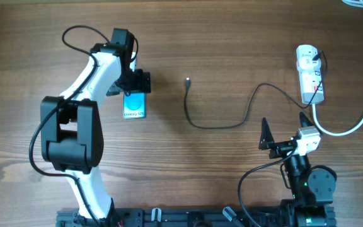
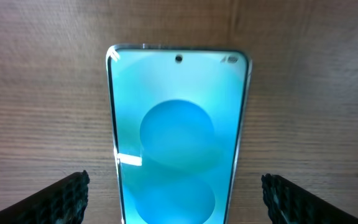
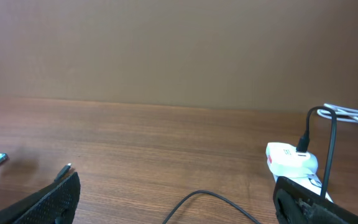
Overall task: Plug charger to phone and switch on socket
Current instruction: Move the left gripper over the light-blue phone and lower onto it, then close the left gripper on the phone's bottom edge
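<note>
The left fingers [image 2: 64, 198] stand wide, one on each side of the phone [image 2: 179, 137], which lies flat and screen up on the counter [image 1: 232, 38]; nothing is gripped yet. The step looks to be steadying the phone. To do it well, the fingers should close squarely on the long silver edges, low and centred, without twisting it. Both short ends should be left free, since I cannot tell which one carries the port. The right fingers [image 3: 48, 202] are wide too and hold nothing, well apart from the charger [image 1: 216, 126], whose plug tip [image 1: 188, 80] lies loose between phone and socket [image 1: 311, 79]. Only the left wrist view shows how evenly the phone sits between the fingers. Only the overhead shows the cable's whole curve to the socket. The right wrist view shows, side-on, the tip lying on the counter and the cable rising out of the socket.
</note>
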Robot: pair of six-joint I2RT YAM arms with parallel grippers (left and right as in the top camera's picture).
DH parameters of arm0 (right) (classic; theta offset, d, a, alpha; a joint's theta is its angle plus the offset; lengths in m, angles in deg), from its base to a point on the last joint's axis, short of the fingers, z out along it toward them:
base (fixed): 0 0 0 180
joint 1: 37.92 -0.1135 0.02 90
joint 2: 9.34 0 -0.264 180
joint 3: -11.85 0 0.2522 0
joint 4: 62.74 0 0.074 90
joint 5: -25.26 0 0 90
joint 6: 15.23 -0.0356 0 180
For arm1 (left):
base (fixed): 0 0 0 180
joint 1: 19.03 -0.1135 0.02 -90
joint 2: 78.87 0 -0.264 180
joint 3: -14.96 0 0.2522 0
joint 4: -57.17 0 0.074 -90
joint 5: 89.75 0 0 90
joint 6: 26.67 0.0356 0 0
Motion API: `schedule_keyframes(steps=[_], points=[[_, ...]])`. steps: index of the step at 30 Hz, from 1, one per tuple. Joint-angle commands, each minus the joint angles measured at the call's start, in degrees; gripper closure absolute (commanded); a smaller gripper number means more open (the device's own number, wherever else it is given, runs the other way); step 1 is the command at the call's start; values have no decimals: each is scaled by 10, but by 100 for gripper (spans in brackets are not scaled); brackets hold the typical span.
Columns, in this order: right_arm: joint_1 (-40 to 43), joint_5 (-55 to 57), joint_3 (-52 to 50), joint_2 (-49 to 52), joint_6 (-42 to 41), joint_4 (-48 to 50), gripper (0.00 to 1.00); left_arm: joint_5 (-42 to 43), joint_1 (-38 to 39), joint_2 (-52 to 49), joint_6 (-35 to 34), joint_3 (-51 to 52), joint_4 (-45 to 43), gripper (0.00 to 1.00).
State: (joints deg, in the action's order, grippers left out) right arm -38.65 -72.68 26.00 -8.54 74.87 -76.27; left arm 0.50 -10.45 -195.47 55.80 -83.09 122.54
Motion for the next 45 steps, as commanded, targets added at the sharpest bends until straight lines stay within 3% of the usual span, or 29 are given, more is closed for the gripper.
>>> schedule_keyframes(steps=[1,12,23,45], points=[[-4,7,-1,-2,-1,2,0,-6,3,-7,-29,29,-22,5],[-4,7,-1,-2,-1,2,0,-10,3,-9,-34,76,-78,7],[-4,7,-1,-2,-1,2,0,-10,7,-23,-27,76,-80,10],[-4,7,-1,-2,-1,2,0,-10,29,-63,-19,75,-88,27]])
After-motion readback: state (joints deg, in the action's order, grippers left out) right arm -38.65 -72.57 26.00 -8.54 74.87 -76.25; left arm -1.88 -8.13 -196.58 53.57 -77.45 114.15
